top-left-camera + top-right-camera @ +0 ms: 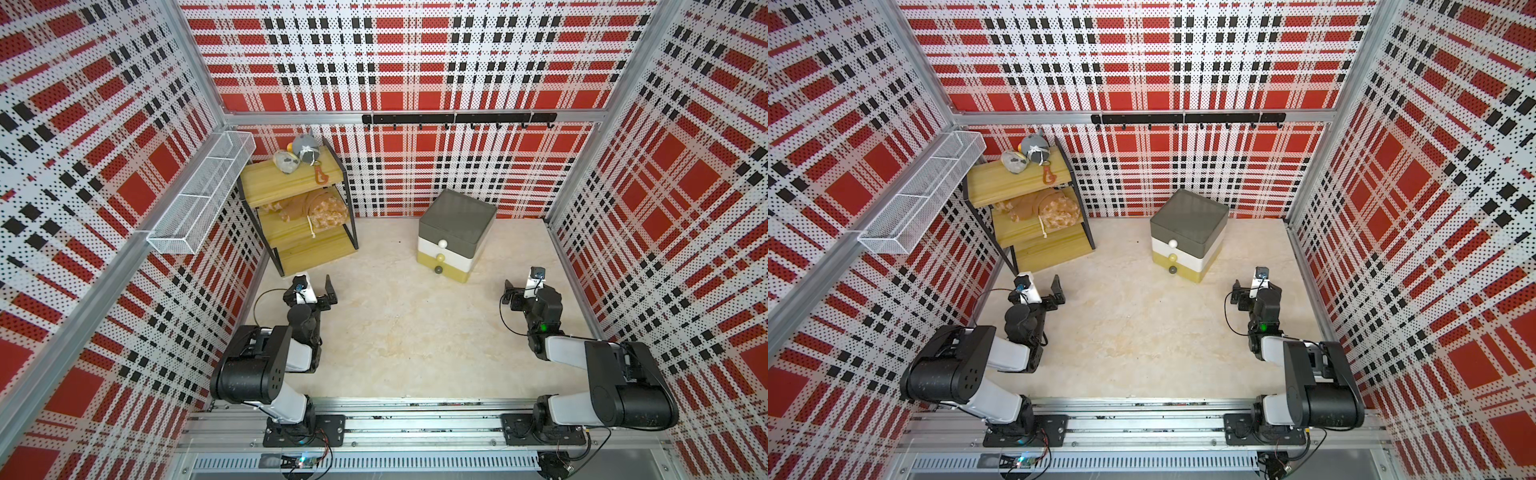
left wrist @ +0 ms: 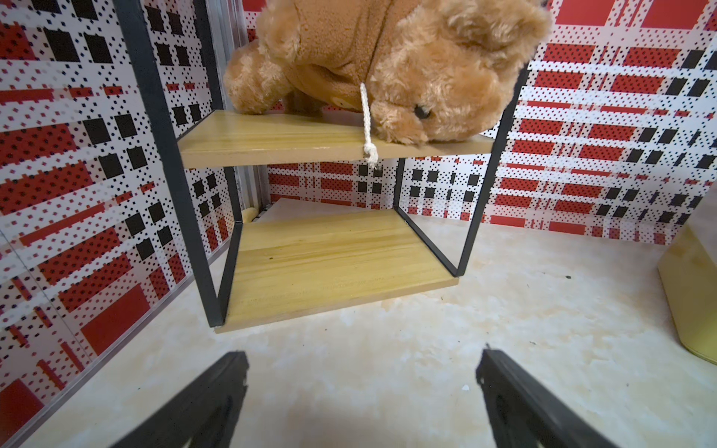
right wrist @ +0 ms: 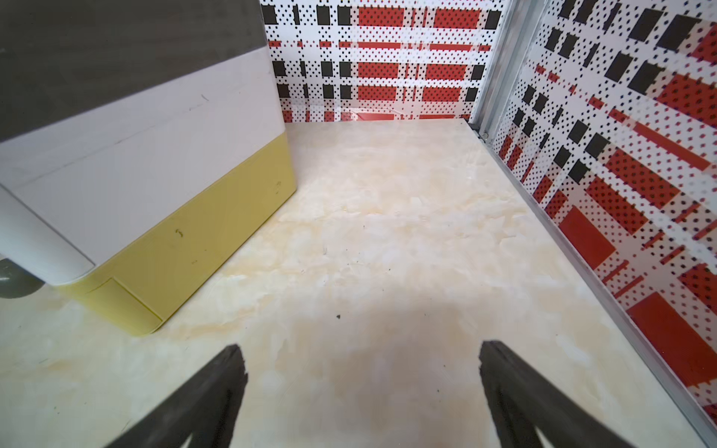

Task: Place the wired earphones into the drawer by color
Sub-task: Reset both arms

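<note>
Both my tools stand spread wide with nothing between the jaws: the left gripper hovers low over the table facing the bottom board of the shelf rack, and the right gripper points past the side of the drawer. That drawer stands upright toward the back of the table, right of centre and well apart from the rack, its dark grey, white and mustard tiers all pushed in. On the rack's middle board I see a brown teddy bear, and each tier carries a small ball knob.
</note>
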Action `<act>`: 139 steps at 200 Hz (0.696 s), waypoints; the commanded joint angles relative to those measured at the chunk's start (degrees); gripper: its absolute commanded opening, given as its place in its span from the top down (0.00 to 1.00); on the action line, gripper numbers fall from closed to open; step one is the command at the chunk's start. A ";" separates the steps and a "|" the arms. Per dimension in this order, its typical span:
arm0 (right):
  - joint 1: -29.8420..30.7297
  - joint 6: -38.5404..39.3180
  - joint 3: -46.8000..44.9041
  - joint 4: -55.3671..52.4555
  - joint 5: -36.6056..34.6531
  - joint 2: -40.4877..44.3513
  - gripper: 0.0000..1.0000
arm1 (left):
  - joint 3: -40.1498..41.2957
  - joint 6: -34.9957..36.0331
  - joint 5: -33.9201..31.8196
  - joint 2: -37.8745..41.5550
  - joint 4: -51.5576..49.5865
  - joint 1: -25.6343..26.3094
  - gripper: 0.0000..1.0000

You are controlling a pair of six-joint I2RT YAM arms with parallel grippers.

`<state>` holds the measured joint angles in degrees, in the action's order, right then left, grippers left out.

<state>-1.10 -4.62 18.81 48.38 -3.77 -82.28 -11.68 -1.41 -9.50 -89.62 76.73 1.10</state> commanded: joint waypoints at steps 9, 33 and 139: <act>0.93 0.41 -0.61 10.03 1.93 -4.51 0.00 | -0.80 0.17 0.22 -0.35 1.62 -0.24 0.01; 2.47 1.63 -1.07 12.23 -0.46 -6.06 0.00 | -0.80 0.09 0.32 -0.37 1.58 -0.26 0.01; 2.43 1.44 -0.44 11.21 -0.71 -6.22 0.00 | -0.89 0.01 0.59 -0.46 1.58 -0.47 0.01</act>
<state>1.02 -3.62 18.28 58.26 -3.88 -88.14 -11.68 -1.43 -9.41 -89.62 76.73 1.04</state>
